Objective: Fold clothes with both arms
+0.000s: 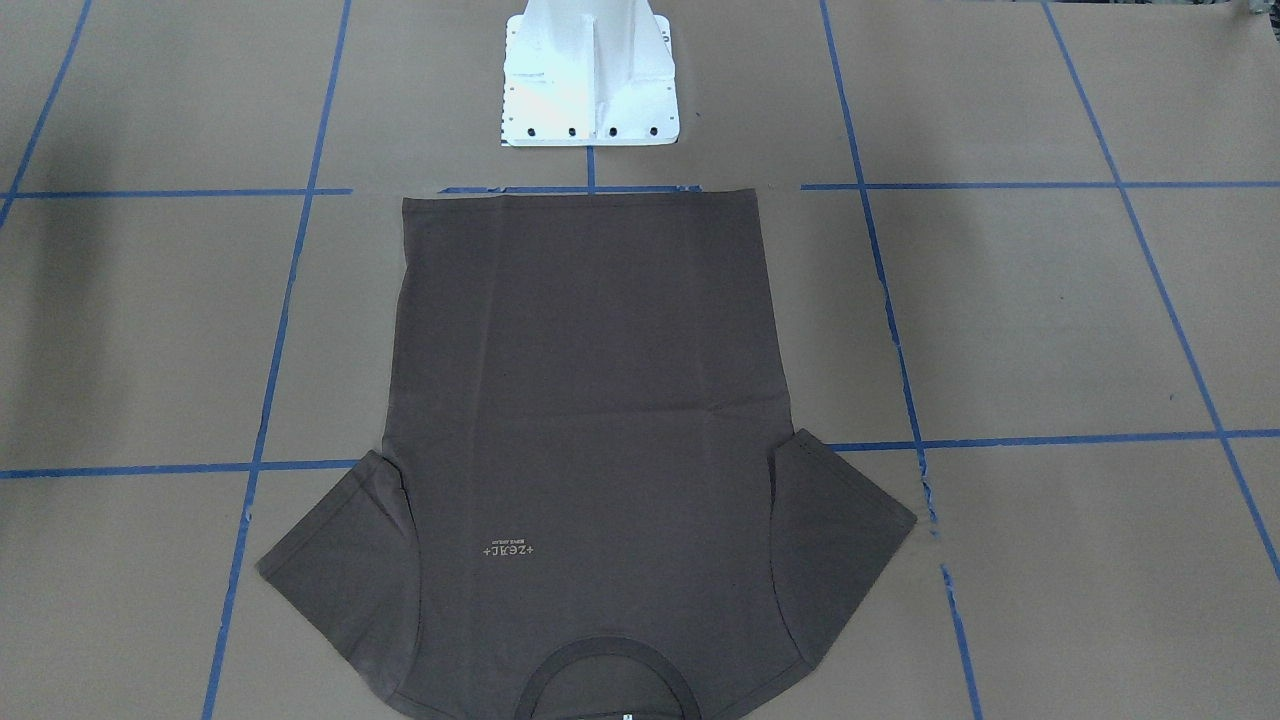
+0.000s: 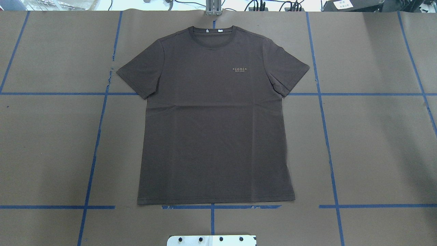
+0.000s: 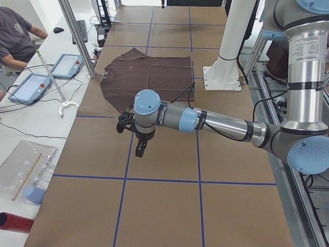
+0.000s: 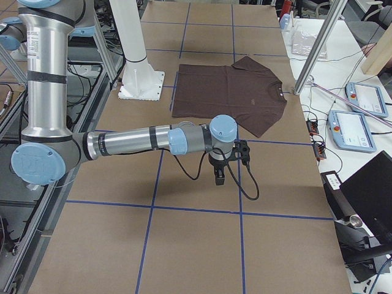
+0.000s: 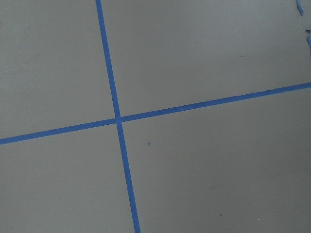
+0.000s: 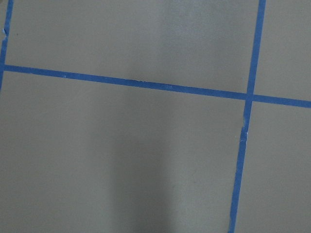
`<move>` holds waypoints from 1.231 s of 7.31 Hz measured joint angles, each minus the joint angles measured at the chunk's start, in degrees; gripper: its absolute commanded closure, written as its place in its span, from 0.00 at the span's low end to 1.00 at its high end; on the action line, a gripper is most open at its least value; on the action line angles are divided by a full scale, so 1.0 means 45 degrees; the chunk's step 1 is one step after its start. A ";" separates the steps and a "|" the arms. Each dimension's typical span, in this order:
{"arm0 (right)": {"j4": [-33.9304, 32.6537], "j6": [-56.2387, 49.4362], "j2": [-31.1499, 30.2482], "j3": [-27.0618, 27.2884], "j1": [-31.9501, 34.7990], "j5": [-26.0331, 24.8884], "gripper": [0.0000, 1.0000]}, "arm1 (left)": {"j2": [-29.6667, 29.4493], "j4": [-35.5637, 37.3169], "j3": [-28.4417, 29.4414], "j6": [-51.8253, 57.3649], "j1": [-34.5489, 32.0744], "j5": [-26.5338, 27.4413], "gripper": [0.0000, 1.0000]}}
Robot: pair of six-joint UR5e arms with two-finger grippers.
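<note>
Brown-papered table [image 2: 375, 143]: left gripper [image 3: 139, 151] hangs off at 9 o'clock, its opening impossible to tell. T-shirt [image 2: 215, 130] lies flat at centre, collar [image 2: 213, 46] at 12. Right gripper [image 4: 219, 177] at 3 looks equally distant, its opening likewise unclear.

The T-shirt [image 1: 590, 400] collar [image 1: 612, 652] runs off the front view's lower edge. The jaw opening of the left end effector [image 3: 140, 150] and the right end effector [image 4: 219, 177] is indiscernible.

Overhead and front cameras face each other, sharing the T-shirt [image 2: 215, 119].
</note>
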 measured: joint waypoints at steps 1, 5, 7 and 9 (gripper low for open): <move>0.0000 0.0632 0.0201 -0.0007 -0.0400 -0.0063 0.00 | -0.0024 -0.0011 -0.0033 -0.0023 0.0005 -0.0014 0.00; 0.1281 0.3970 0.1683 -0.0652 -0.2047 -0.0340 0.00 | -0.0014 -0.0118 0.0035 -0.0008 0.0008 -0.0014 0.00; 0.2716 0.7461 0.4049 -0.2665 -0.3098 -0.0671 0.13 | 0.0013 -0.0147 -0.0061 -0.0242 0.0013 -0.0505 0.00; 0.5028 1.1226 0.6598 -0.5641 -0.4399 -0.2280 0.18 | 0.0020 -0.0356 -0.0243 -0.0558 0.0024 -0.1151 0.00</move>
